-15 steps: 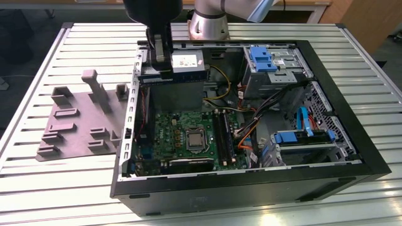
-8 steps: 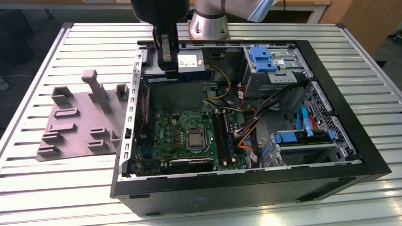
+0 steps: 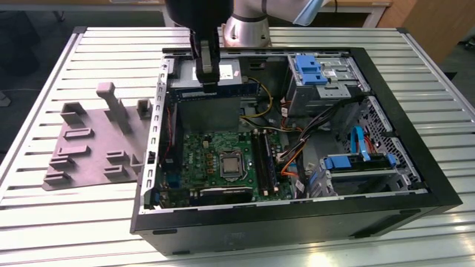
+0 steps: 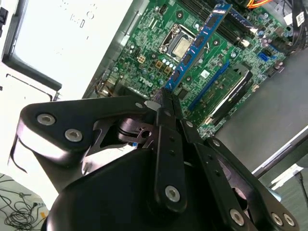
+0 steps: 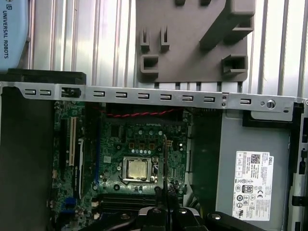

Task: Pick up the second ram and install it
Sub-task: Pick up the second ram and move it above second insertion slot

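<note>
My gripper hangs over the back part of the open computer case, shut on the second ram. The ram is a thin blue-green stick with dark chips, held level above the green motherboard. In the second wrist view the ram juts out from the closed fingers over the processor socket. In the first wrist view it shows edge-on as a thin dark line above the gripper. The long black memory slots lie beside the socket, well below the stick.
A grey plastic holder block with upright posts lies on the slatted table at the exterior view's left of the case. Inside the case are orange and yellow cables, blue drive brackets and a silver power supply.
</note>
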`<state>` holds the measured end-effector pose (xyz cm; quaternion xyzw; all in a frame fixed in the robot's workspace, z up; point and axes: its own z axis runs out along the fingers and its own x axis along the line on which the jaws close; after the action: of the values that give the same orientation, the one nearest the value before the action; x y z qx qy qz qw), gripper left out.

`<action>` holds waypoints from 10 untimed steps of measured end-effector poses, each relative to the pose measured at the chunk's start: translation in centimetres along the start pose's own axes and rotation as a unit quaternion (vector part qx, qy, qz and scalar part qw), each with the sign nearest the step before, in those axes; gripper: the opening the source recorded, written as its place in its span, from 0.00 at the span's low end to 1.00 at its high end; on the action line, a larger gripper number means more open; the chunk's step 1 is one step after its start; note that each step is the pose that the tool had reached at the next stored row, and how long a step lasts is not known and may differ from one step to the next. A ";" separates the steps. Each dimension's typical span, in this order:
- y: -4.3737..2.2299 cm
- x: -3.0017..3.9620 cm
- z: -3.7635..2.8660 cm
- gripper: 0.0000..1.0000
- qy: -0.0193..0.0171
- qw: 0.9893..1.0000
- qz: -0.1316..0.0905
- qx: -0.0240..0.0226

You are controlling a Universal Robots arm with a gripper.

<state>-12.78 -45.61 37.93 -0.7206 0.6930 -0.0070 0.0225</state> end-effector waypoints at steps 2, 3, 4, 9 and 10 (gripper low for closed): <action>-0.20 0.01 0.01 0.12 0.000 1.000 0.000 0.000; -0.29 0.01 0.02 0.12 0.000 1.000 0.000 0.000; -0.38 0.02 0.03 0.12 0.000 1.000 0.000 0.000; -0.71 0.03 0.18 0.12 0.000 1.000 0.000 0.000; -0.80 0.04 0.22 0.12 0.000 1.000 0.000 0.000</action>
<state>-11.98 -45.61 37.75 -0.7206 0.6930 -0.0070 0.0225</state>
